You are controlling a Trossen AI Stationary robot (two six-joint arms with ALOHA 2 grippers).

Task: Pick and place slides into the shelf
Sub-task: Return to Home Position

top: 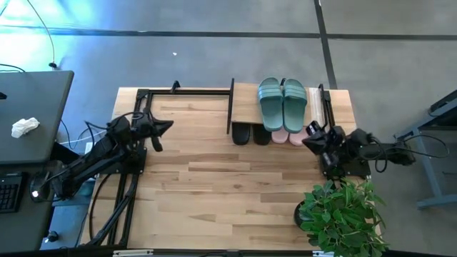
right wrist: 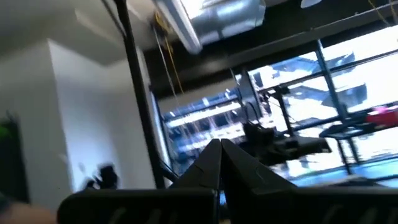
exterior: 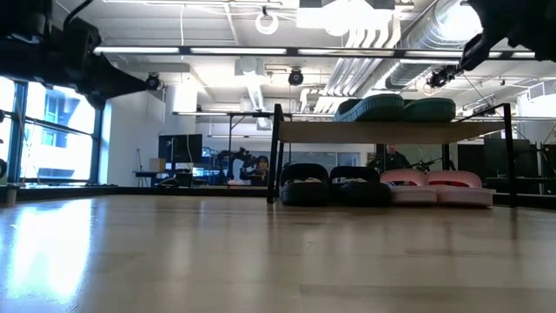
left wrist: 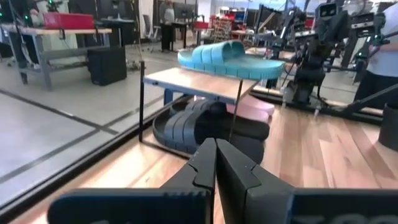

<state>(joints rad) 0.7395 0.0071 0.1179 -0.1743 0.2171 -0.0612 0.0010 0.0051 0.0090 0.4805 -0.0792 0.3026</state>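
Note:
The shelf stands at the table's far edge, right of the middle. A sage-green pair of slides lies soles down on its top board. Under the board, a black pair and a light-pink pair rest side by side on the lower level. My left gripper is shut and holds nothing. It hovers at the table's left, pointing level toward the shelf. My right gripper is also shut with nothing in it, close by the shelf's right end and tipped upward.
A potted plant stands at the table's near right corner. A black metal frame sits at the far left of the table. A dark desk stands left of the table. People show in the room behind.

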